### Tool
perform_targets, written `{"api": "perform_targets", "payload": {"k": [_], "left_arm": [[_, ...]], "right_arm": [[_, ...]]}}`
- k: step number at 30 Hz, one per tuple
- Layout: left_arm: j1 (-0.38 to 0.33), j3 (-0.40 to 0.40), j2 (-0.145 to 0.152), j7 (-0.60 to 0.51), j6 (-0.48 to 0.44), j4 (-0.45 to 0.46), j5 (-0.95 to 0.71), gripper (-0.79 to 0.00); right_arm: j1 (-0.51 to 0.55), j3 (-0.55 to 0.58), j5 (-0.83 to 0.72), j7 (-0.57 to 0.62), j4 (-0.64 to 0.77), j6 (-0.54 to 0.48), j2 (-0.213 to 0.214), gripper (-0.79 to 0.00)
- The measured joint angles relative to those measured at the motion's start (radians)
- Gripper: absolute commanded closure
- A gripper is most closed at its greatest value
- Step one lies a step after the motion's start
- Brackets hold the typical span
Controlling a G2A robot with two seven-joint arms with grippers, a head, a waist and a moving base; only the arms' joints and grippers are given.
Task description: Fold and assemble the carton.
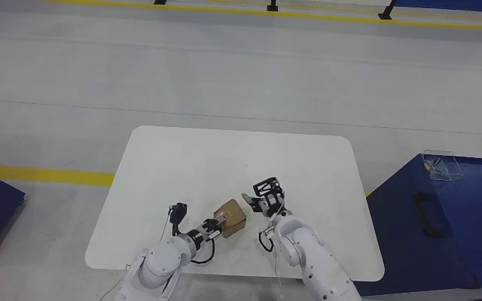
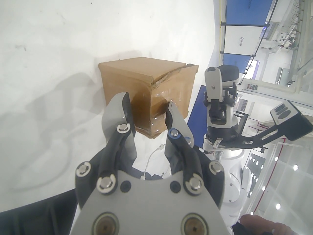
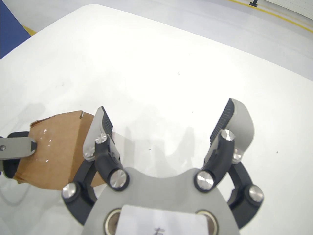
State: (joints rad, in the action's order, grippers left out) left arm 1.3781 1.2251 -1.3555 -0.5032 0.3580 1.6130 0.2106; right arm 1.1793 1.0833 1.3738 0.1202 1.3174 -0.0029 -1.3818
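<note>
A small brown carton (image 1: 232, 216) stands folded up into a box near the front edge of the white table (image 1: 226, 158). One corner is torn and shiny tape covers part of it (image 2: 141, 74). My left gripper (image 2: 148, 110) straddles the near corner of the carton and is shut on it. From the right wrist, one left finger (image 3: 17, 147) lies pressed on the carton's upper face (image 3: 61, 143). My right gripper (image 3: 166, 118) hangs open just to the right of the carton (image 1: 265, 197), with nothing between its fingers.
The table's front edge (image 1: 248, 272) lies close behind both arms. Bare tabletop stretches away beyond the carton. A blue platform (image 1: 437, 226) with a small clear stand (image 1: 443, 164) sits to the table's right. A thin white cable (image 2: 152, 154) hangs by the left gripper.
</note>
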Motion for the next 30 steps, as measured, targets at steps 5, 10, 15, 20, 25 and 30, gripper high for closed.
{"api": "perform_targets", "payload": {"k": [5,10,15,20,25,30], "left_arm": [[0.014,0.017,0.003,0.008,-0.028,0.017,-0.034,-0.262],[0.009,0.013,0.006,0.006,-0.023,0.006,-0.029,-0.252],[-0.002,0.004,0.006,0.008,-0.017,-0.006,-0.03,-0.259],[-0.005,0.001,0.008,0.01,-0.014,-0.008,-0.034,-0.259],[-0.009,-0.002,0.009,0.012,-0.009,-0.011,-0.038,-0.262],[-0.017,-0.009,0.011,0.013,0.001,-0.019,-0.035,-0.256]], "right_arm": [[-0.007,-0.019,0.01,0.006,-0.015,-0.006,-0.005,-0.785],[-0.007,-0.022,0.003,-0.008,-0.012,-0.016,-0.008,-0.785],[-0.005,-0.019,0.015,-0.002,-0.009,-0.033,-0.007,-0.785],[-0.001,-0.025,0.024,0.0,-0.008,-0.049,-0.008,-0.785],[0.001,-0.029,0.029,0.003,-0.009,-0.058,-0.009,-0.785],[-0.003,-0.032,0.034,0.011,-0.02,-0.063,-0.01,-0.785]]}}
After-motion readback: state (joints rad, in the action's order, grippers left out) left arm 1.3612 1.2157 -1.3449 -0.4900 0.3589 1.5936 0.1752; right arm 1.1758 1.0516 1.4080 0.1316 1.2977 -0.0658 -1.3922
